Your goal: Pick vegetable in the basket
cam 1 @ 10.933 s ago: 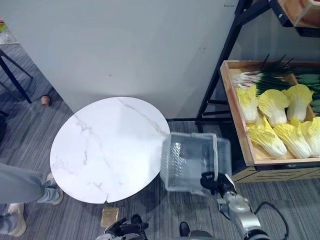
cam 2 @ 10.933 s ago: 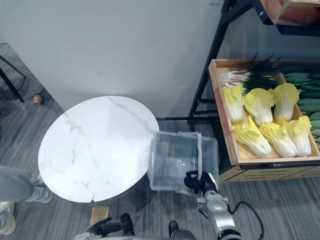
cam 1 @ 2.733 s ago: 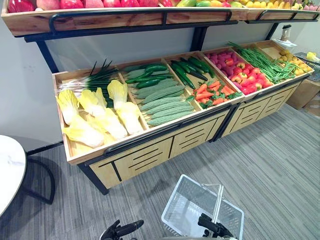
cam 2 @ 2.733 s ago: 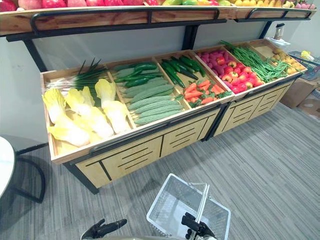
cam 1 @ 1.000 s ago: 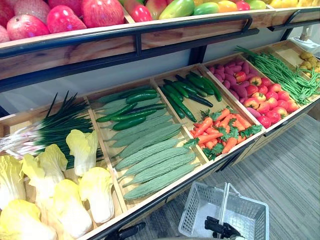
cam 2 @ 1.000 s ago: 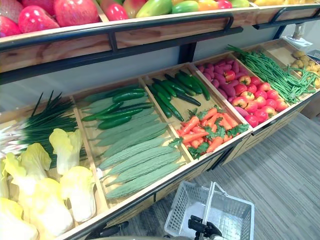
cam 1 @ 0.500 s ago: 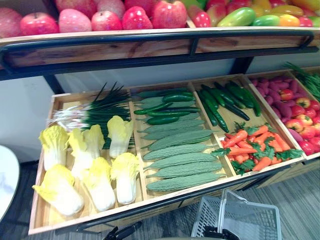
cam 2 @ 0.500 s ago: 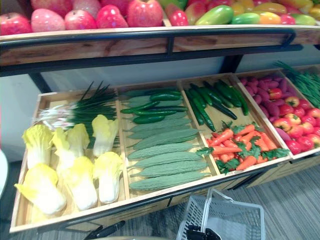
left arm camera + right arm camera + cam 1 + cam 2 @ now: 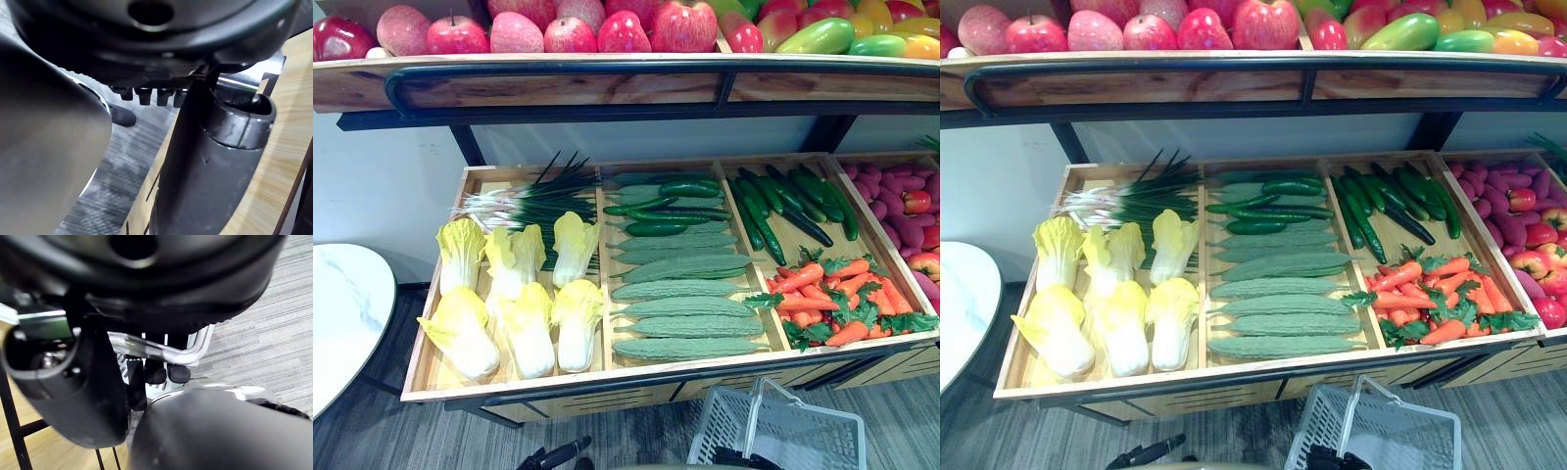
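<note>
Dark left hand [image 9: 156, 54] close up, fingers [image 9: 146, 95] in a row; pale wooden panel [image 9: 293, 142] beside; grey carpet [image 9: 122, 161] beyond

Shelf [image 9: 607, 378] bare matt wood; table [image 9: 340, 313] glossy marble; basket [image 9: 808, 433] plastic, probably.

Wooden shelf tray [image 9: 607, 377] holds cabbages [image 9: 524, 313] at 9 o'clock, gourds [image 9: 680, 305] centrally, carrots [image 9: 832, 304] at 3 o'clock; upper shelf [image 9: 558, 90] holds apples [image 9: 570, 32].

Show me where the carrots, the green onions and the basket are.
carrots [image 9: 800, 275]: left eye view, on one orange root.
green onions [image 9: 548, 196]: left eye view, on the green stalks.
basket [image 9: 717, 431]: left eye view, on its left mesh wall.
</note>
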Robot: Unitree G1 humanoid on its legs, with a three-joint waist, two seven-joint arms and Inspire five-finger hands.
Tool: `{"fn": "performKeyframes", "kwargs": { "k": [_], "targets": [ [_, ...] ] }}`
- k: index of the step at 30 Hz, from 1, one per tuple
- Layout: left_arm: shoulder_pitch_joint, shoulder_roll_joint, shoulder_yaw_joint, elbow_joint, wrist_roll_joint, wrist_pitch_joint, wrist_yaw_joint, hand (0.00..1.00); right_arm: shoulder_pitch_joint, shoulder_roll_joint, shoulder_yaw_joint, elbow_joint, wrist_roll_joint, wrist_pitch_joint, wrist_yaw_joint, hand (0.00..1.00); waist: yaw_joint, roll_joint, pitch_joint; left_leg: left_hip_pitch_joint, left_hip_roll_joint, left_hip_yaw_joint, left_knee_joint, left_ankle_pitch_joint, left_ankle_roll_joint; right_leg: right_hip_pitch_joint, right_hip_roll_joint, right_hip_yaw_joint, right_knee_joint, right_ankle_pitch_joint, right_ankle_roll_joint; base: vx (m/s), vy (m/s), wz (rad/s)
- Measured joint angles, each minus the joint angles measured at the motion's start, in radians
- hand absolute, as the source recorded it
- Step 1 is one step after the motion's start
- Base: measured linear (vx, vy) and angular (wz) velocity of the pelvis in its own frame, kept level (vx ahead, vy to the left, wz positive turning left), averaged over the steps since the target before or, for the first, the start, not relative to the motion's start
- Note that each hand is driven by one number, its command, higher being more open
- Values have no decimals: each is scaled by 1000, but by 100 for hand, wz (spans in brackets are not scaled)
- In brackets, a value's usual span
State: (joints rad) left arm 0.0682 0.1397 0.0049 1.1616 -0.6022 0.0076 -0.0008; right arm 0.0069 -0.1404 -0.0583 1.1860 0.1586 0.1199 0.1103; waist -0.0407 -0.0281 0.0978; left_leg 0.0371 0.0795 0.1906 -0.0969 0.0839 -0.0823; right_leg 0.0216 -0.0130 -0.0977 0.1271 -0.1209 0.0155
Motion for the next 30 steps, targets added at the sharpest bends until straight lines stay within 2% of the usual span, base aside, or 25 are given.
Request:
{"fn": "performKeyframes", "kwargs": {
  "k": [2,5,8,10,11,12,13,14,19,24,28,30],
  "targets": [
    [0,-1,1,2,-11,-6,0,100,4,0,-5,4,0,-3,0,0,1,1,1,-1,2,3,0,0,-1,0,1,-5,-6,3,-4,0,0,-2],
    [6,-2,18,12,-89,-48,1,100,11,6,-55,7,1,-11,0,0,4,4,3,-13,6,3,0,7,-9,3,0,-31,-19,7,-8,-3,-5,19],
    [21,-22,81,17,-208,-125,4,100,33,18,-145,9,14,-10,1,0,14,1,8,-19,14,24,0,16,-10,44,-5,-101,-61,14,-4,-15,-30,55],
    [30,-41,179,8,-357,-205,0,100,49,33,-204,8,46,-3,2,0,34,-10,18,-22,32,110,1,28,-5,68,-7,-155,-89,15,-2,-1,-26,61],
    [33,-42,200,1,-397,-230,-1,100,50,35,-217,9,49,2,1,0,40,-13,21,-23,35,124,1,30,-7,71,-8,-164,-91,14,-2,26,-17,45],
    [46,-41,238,-12,-479,-293,-8,100,46,36,-237,8,66,10,2,0,49,-19,27,-24,34,128,1,30,-7,74,-10,-169,-93,14,-1,37,1,18],
    [51,-40,260,-24,-506,-318,-8,100,44,36,-239,7,79,12,2,0,55,-20,29,-23,32,128,1,30,-7,77,-12,-169,-94,14,0,78,28,11],
    [72,-30,302,-33,-555,-394,-7,100,43,37,-252,6,80,15,6,0,61,-21,36,-20,24,129,1,30,-7,87,-19,-172,-98,13,7,69,34,7],
    [95,-2,415,-82,-658,-553,-29,100,39,30,-296,4,79,24,15,0,65,0,50,-6,8,158,0,30,-6,105,-39,-175,-100,10,22,20,42,3],
    [107,6,470,-132,-706,-657,-83,100,55,25,-322,-5,77,24,28,0,82,19,50,1,11,178,0,19,9,109,-39,-173,-100,10,23,-24,8,-3],
    [107,8,609,-185,-728,-708,-98,100,71,30,-356,-18,57,33,40,0,99,22,51,17,8,206,1,-1,18,123,-45,-175,-112,1,37,-1,9,-1],
    [99,15,680,-266,-731,-740,-100,100,84,38,-365,-31,42,35,43,0,111,18,49,17,9,243,1,-6,18,124,-52,-180,-114,-1,40,54,38,5]
  ]
}}
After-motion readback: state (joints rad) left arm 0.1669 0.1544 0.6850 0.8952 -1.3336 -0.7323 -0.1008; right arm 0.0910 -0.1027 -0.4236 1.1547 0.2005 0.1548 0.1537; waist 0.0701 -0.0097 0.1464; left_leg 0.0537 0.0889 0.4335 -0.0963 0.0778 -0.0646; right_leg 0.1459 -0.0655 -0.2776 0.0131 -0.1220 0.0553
